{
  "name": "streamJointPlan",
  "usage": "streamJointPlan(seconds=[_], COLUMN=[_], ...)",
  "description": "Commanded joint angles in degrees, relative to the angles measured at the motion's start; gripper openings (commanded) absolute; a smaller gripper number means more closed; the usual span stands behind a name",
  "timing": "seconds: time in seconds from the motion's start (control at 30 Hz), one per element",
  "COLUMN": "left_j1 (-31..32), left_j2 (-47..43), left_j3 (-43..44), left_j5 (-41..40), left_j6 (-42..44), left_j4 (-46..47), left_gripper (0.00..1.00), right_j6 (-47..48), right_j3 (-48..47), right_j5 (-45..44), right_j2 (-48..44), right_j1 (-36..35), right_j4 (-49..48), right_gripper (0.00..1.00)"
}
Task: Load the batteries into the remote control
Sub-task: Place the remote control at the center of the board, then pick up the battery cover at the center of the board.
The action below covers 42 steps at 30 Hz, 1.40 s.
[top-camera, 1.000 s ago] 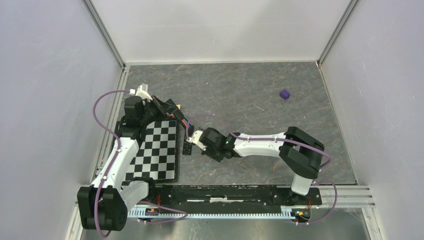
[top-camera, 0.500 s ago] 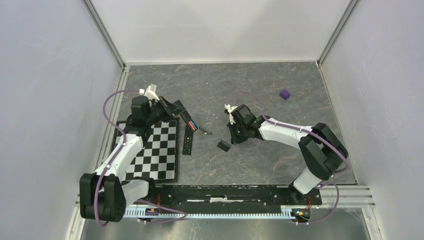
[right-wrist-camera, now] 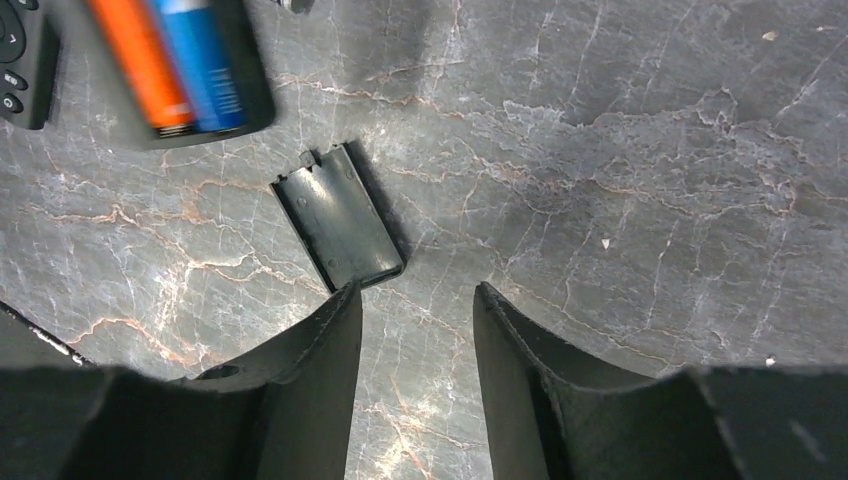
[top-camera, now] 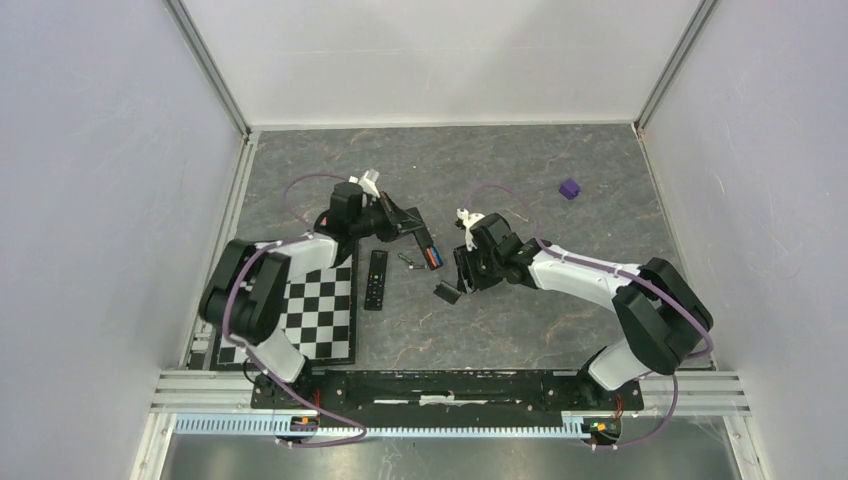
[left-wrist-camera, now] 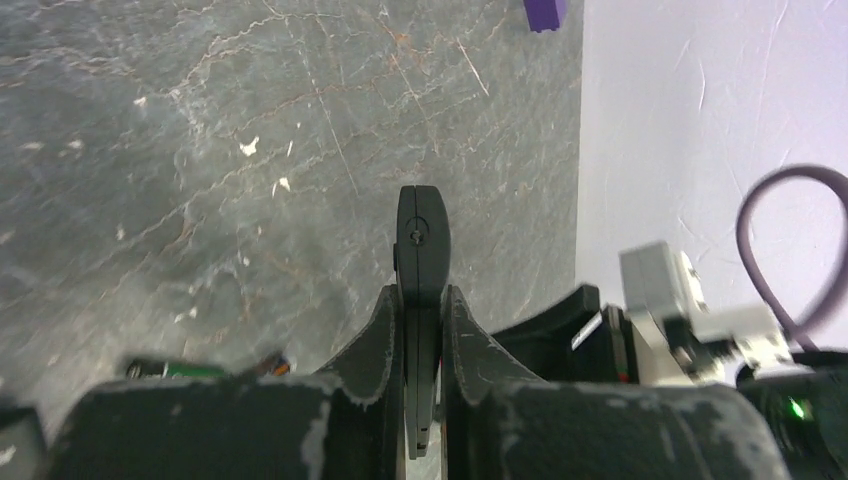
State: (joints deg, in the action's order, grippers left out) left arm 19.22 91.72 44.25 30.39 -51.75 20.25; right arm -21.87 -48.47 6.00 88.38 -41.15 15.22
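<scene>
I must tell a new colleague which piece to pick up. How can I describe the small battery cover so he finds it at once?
On the grey marbled table, look near the middle, just ahead of the open right gripper. There lies the battery cover, a thin flat black plate. It is far shorter than the remote lying to its left and has no buttons or batteries.

Left arm and right arm reach inward — left fingers pinched tight, right fingers parted, pointing down.

Batteries side by side in remote control bay. Cover on table, right of spare remote. Spare remote just right of mat.
</scene>
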Motion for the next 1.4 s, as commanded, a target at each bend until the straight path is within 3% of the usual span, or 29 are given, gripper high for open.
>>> streamJointPlan(seconds=[0.0,0.27,0.57,0.97,1.27,1.37], left_j1=[1.76,6.35,9.2,10.21,10.18,10.08], left_j2=[7.03,13.4,13.78,6.44,-2.77,-6.82], left_j3=[3.71,5.57,0.4,-0.4,0.89,1.37], left_j5=[-2.74,-12.89,-21.64,-29.38,-34.71,-35.92], left_j6=[-6.92,-9.27,-11.84,-12.41,-10.13,-6.67], left_j4=[12.56,14.94,14.73,1.59,-13.49,-16.28], left_gripper=[0.02,0.05,0.33,0.66,0.83,0.95], right_j6=[0.25,2.37,8.85,12.22,18.29,18.82], right_j3=[1.77,4.67,5.99,6.23,0.49,-1.74], right_j5=[1.46,2.84,1.32,4.19,-7.94,-10.94], right_j2=[-2.88,-4.89,-6.24,-6.54,0.18,3.03], right_j1=[0.01,0.08,-0.07,-1.27,-11.04,-12.1], right_j4=[-3.9,-3.98,-4.5,-6.57,-3.35,-1.2], right_gripper=[0.49,0.47,0.59,0.71,0.79,0.79])
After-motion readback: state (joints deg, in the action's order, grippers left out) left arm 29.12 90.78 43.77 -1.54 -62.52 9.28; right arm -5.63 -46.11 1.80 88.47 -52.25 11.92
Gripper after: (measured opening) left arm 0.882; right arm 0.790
